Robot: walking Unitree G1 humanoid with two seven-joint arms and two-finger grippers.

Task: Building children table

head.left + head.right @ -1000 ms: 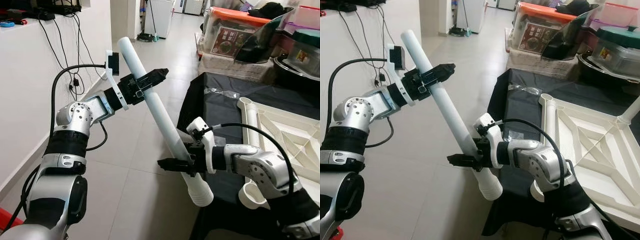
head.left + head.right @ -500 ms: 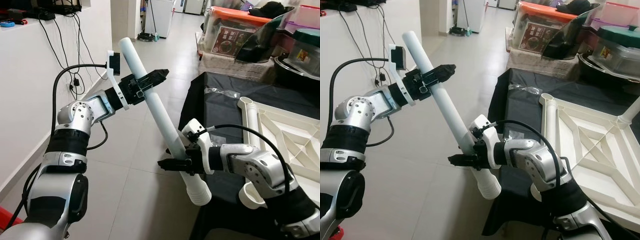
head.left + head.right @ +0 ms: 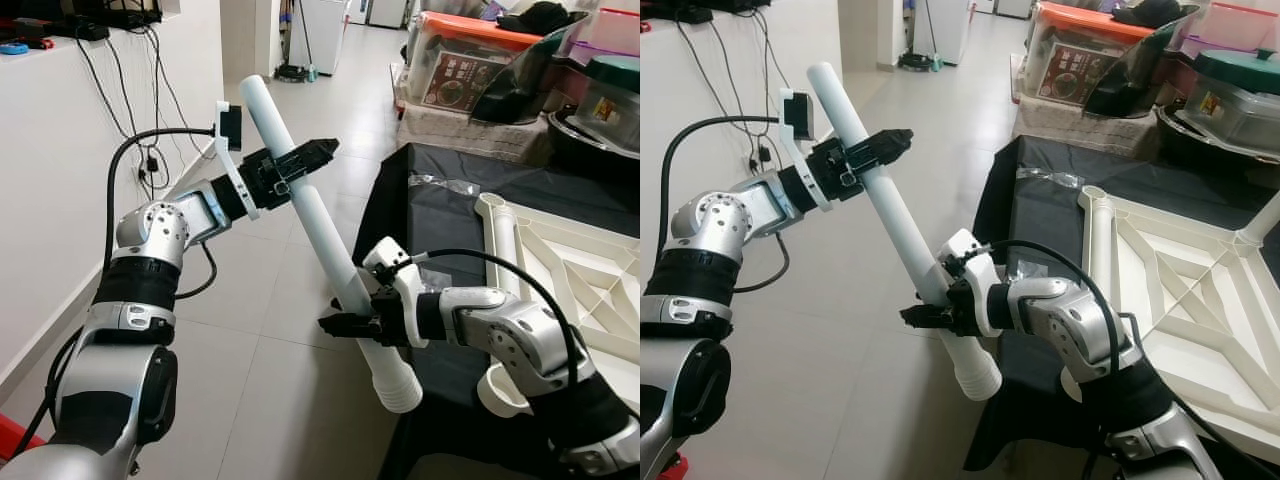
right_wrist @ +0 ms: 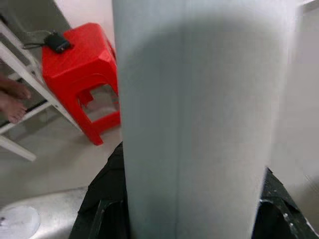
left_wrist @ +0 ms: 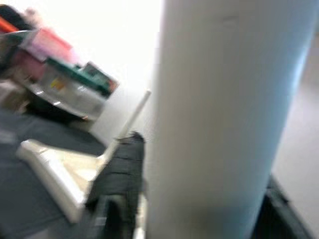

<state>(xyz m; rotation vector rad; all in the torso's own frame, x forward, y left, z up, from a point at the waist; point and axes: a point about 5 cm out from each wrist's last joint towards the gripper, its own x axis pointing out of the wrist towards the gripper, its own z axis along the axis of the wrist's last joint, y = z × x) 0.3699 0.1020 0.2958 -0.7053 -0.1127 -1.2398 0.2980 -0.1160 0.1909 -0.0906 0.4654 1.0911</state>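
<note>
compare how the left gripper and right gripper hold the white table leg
The left gripper clamps the white table leg near its plain upper end, raised high, fingers pointing toward the robot's right. The right gripper clamps it low, just above the flared ribbed end, fingers pointing toward the robot's left. Both are shut on the leg, holding it tilted over the floor beside the upturned tabletop.
</note>
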